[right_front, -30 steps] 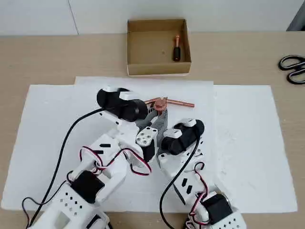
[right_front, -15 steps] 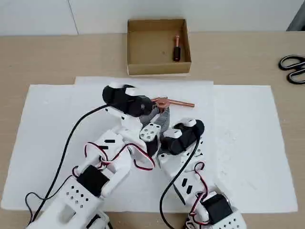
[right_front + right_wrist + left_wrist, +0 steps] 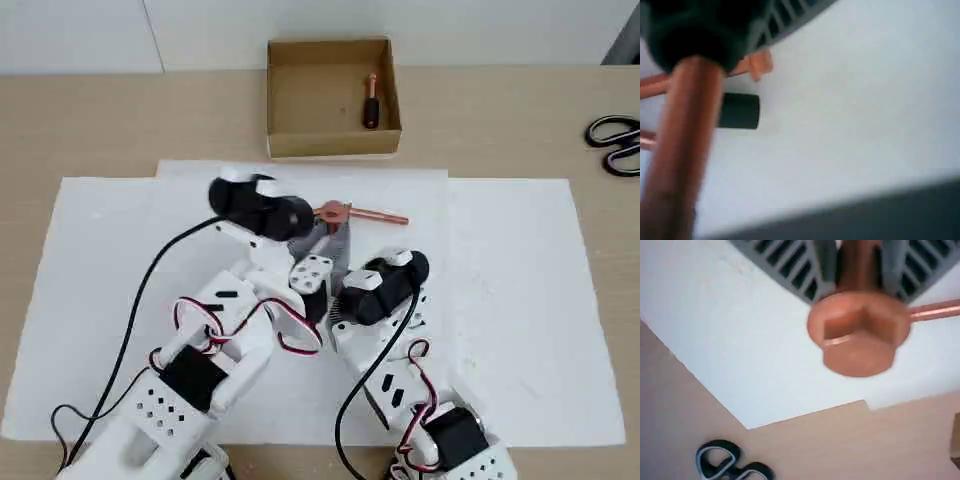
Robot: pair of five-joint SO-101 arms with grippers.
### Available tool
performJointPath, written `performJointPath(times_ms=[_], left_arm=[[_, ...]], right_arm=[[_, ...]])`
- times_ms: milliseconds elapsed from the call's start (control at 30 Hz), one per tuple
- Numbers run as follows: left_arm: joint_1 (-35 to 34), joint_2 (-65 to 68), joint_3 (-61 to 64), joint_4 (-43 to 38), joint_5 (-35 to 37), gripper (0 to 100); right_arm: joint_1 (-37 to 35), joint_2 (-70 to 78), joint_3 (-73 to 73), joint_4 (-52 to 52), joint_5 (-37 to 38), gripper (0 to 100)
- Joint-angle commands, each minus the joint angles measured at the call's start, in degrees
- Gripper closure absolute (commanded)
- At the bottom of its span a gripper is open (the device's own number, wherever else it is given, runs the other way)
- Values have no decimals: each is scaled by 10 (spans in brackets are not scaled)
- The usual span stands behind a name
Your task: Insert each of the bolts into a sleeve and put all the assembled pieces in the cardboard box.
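- The left tool [image 3: 856,266] is closed on a copper-coloured bolt with a hexagonal head [image 3: 857,335]. Its grey ribbed fingers [image 3: 790,260] clamp the shaft, and the head sticks out past the tips. In the high view this sits just above centre, over the white paper sheet [image 3: 520,300].
- The right tool [image 3: 343,230] is pressed close beside it, and I cannot tell whether it is open or closed.
- The bolt looks rigid, light and smooth, so it would probably swivel or slide in a loose pinch. Taking it across the shaft close under the head should steady it best.
- A short black cylindrical sleeve [image 3: 740,111] lies on the paper. It looks light and likely to roll, so it is best gripped across its round body with the bore left free.
- A second thin copper rod [image 3: 378,215] runs right from the held head and nearly touches it. Nudging it is a risk.
- The two tools crowd each other, which leaves little room to line up the parts.
- The open brown cardboard box [image 3: 330,148] stands at upper centre on the table [image 3: 100,120]. It already holds one bolt in a black sleeve [image 3: 371,102], and its walls must be cleared when dropping a piece in.
- Black-handled scissors [image 3: 597,140] lie at the far right edge, well apart.
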Motion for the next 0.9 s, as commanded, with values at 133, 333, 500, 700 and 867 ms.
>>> performJointPath(times_ms=[133,333,500,700,867], left_arm=[[8,-3,-13,1,-5,994],[7,-1,-10,1,-17,994],[7,-1,-10,5,-29,994],[7,-2,-10,25,-29,994],[10,-3,-11,36,-26,994]], right_arm=[[-3,-7,-6,-14,-6,995],[-2,-7,-6,-14,-6,995],[-1,-7,-6,-14,-6,995],[-1,-7,-6,-14,-6,995],[-1,-7,-6,-14,-6,995]])
